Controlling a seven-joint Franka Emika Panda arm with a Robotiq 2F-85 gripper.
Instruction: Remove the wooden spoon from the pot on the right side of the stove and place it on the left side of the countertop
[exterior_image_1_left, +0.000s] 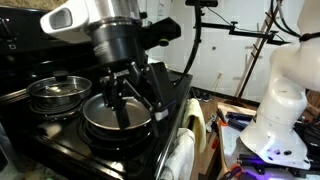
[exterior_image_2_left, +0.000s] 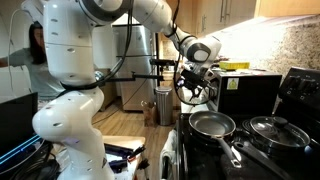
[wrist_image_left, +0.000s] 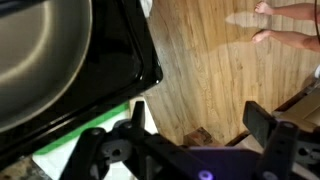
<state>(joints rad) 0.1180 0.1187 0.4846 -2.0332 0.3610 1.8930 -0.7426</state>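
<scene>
No view shows the spoon or the dark pot, so I cannot tell where the spoon lies or which way it points. The gripper (exterior_image_1_left: 132, 100) hangs off to the side of the frying pan (exterior_image_1_left: 105, 124) on the stove (exterior_image_1_left: 60, 148), fingers spread wide and holding nothing. A lidded steel pot (exterior_image_1_left: 57, 92) stands just beside the pan.

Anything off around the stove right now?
Nothing spilled or damaged. Odd: no wooden spoon or dark pot shows in any view; the stove holds only a frying pan and a glass-lidded steel pot. The open gripper hangs off to the side of the frying pan. In the wrist view, bare feet stand on the wood floor near the stove.
</scene>
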